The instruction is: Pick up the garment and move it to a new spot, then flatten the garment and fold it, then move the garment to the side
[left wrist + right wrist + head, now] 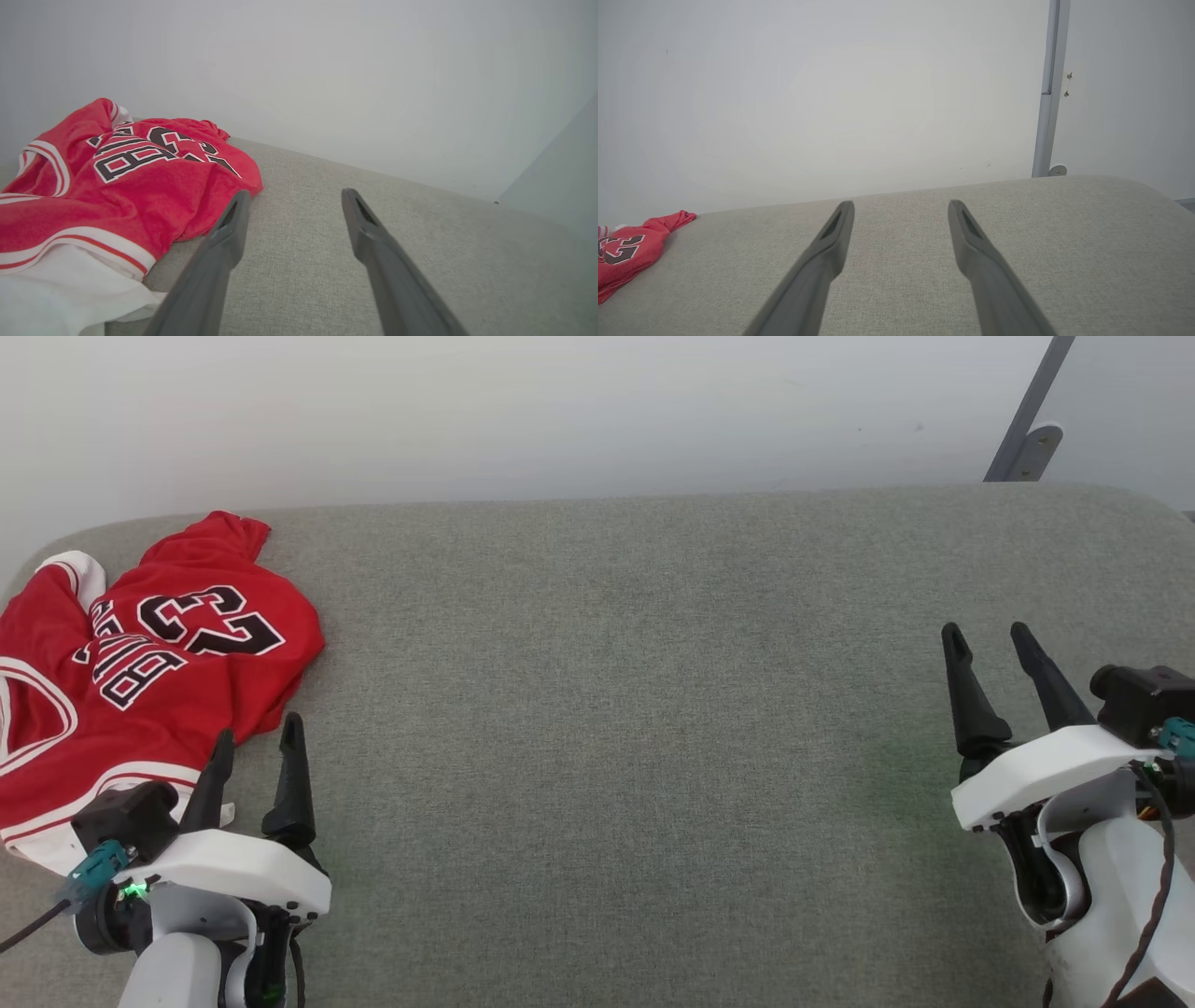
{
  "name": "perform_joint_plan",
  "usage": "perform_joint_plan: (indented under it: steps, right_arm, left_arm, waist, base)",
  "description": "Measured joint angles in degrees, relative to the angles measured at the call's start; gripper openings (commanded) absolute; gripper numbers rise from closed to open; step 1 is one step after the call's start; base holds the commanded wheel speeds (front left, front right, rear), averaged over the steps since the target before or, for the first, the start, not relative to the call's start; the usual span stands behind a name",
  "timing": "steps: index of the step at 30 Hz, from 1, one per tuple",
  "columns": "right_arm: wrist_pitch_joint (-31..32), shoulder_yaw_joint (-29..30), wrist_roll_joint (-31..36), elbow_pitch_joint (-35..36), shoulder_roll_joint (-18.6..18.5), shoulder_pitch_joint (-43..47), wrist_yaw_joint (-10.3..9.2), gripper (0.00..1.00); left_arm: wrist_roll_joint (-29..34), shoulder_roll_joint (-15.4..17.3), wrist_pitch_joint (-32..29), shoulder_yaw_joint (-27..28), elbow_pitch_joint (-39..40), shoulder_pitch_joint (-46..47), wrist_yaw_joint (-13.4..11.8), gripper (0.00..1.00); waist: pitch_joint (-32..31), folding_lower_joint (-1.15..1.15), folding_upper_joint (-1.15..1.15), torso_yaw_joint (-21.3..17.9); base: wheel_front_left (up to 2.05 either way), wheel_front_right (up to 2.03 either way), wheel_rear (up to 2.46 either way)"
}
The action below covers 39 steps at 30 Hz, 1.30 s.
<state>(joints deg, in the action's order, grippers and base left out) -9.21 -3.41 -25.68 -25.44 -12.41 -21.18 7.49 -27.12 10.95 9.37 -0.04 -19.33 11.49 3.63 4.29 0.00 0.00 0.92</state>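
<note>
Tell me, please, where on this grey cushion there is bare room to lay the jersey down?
The widest bare patch is the middle of the grey cushion, bordered by the left gripper, the right gripper and the white wall behind. The left end is crowded: the crumpled garment covers it, right beside the left gripper.

Grey fabric surface [607, 709]; white wall [467, 411] behind; grey post [1039, 392] far right.
</note>
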Motion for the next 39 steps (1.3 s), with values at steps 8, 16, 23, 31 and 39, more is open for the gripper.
perform_joint_plan:
  steps: [8,16,23,31,39]
  right_arm:
    - [-1.18,0.37,0.77,-0.3,-0.33,-0.38,0.0,1.0]
    - [-2.24,1.08,3.56,-0.34,-0.52,-0.48,0.0,1.0]
    - [-3.01,1.27,5.26,0.25,-0.59,-0.52,0.0,1.0]
    - [-3.96,-1.94,7.62,0.08,-0.58,-1.71,0.0,1.0]
    - [-4.86,-8.6,9.43,-1.48,0.91,-3.97,0.0,1.0]
  left_arm:
    - [3.66,-0.16,1.11,0.78,-0.77,0.25,1.22,1.0]
    - [7.25,-0.38,2.07,1.62,-2.08,1.27,2.09,1.0]
    - [9.91,-1.78,2.85,2.76,-2.67,1.8,2.52,1.0]
    - [13.04,-3.63,3.83,6.2,-2.61,0.73,2.32,1.0]
    - [16.01,-6.01,4.66,10.05,-0.8,-2.94,1.35,1.0]
  waist:
    - [0.03,0.0,0.0,0.11]
    - [0.36,0.0,0.0,0.29]
    - [0.71,0.0,0.0,2.16]
    - [1.45,0.0,0.0,7.49]
    - [2.59,0.0,0.0,14.71]
  base:
    - [0.0,0.0,0.0]
    - [0.0,0.0,0.0]
    - [0.0,0.0,0.0]
    - [0.0,0.0,0.0]
    - [0.0,0.0,0.0]
